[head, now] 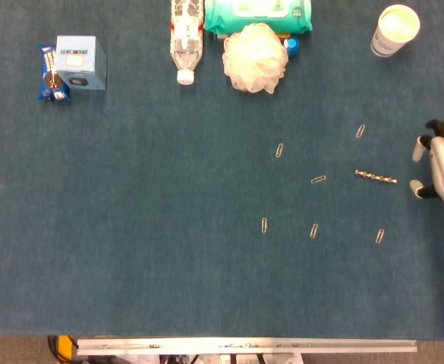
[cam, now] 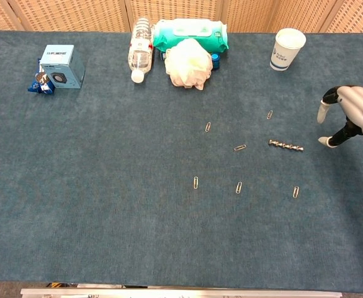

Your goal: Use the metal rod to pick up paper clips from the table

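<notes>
metal rod (head: 376, 177) amid paper clips (head: 318, 180) | right hand (head: 436, 167) just right of rod

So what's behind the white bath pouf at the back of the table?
Behind the pouf lies a green wet-wipes pack, its front edge covered by the pouf. A small blue thing peeks out at the pouf's right; most of it is hidden.

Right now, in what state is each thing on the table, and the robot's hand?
Metal rod: lying flat on the table, untouched.
Paper clips: six, scattered flat around the rod, none picked up.
Right hand: open, empty, just right of the rod.
Water bottle: lying on its side, cap on.
Paper cup: standing upright.
Wipes pack: lying flat.
</notes>
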Available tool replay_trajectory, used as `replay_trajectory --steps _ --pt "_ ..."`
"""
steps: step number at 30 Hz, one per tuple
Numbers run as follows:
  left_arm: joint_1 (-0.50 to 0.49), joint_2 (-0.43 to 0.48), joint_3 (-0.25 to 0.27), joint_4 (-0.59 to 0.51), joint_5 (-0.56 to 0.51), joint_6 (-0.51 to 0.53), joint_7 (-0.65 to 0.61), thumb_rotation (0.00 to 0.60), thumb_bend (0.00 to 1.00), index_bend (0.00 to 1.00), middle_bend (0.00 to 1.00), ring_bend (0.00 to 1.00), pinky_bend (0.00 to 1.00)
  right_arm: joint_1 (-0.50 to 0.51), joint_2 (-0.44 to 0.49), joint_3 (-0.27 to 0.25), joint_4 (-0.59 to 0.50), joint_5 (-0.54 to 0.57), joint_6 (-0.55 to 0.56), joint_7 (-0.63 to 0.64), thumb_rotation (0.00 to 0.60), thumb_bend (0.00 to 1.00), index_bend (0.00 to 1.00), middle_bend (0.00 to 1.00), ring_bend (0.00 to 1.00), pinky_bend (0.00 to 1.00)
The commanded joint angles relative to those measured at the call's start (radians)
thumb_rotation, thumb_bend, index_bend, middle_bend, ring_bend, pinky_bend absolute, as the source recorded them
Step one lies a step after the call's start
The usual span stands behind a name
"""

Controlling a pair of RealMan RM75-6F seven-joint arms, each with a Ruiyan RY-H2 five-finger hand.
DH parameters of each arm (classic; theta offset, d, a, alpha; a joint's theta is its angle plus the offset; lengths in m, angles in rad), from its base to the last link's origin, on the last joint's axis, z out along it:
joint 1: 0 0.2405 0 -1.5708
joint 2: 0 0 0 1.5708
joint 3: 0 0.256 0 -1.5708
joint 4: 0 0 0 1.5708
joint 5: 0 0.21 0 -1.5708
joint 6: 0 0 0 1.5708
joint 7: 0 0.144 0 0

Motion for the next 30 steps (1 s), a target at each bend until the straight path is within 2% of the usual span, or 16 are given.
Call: replay_trajectory --steps 1,15,30 --pt "0.001 -0.002 0.001 0.003 0.000 0.000 -0.002 0.600 0.14 0.57 0.56 0.53 0.74 0.018 -0.009 -0.007 0.001 0.028 -0.003 -0.019 0.600 0.16 0.49 0.19 0.11 0.35" --pt "0.007 -0.009 0.003 0.018 -0.004 -0.004 -0.014 0.600 0.14 0.57 0.56 0.53 0.74 0.081 -0.062 -0.029 0.067 0.136 -0.005 -0.066 0.600 0.17 0.49 0.19 0.11 0.34" --pt "0.014 -0.020 0.004 0.040 -0.011 -0.006 -0.034 0.600 0.14 0.57 0.56 0.53 0.74 0.141 -0.113 -0.039 0.137 0.200 -0.029 -0.089 0.600 0.20 0.49 0.19 0.11 0.33"
